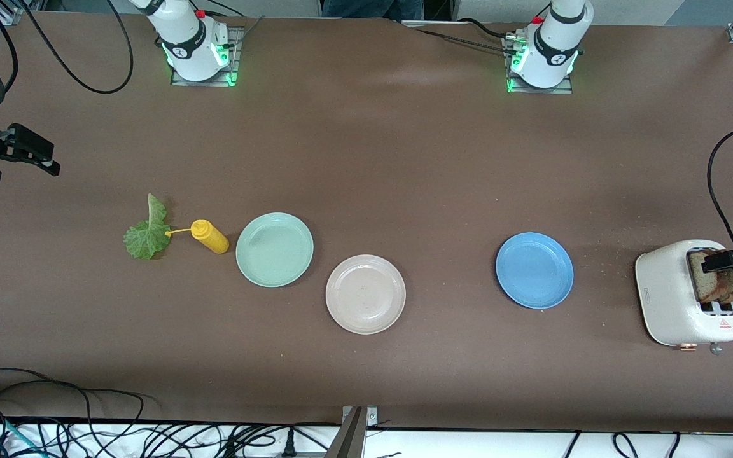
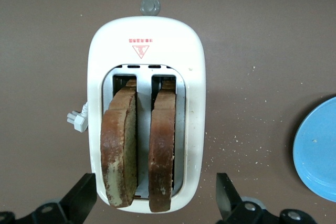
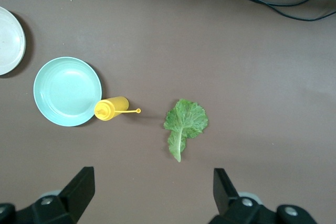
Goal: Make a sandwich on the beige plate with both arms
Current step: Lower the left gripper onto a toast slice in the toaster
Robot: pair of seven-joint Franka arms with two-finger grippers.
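Left pincer hangs released over the toaster with two bread slices, right pincer released over one lettuce leaf, and three plates lie on the table, the beige plate empty.

Toaster, top face, upper centre of the left wrist view: a red triangular hot-surface warning sign with wavy lines inside, beneath a short row of red characters too small to read. The same red triangle shows on the toaster at the lower right of the front view. No other legible text.
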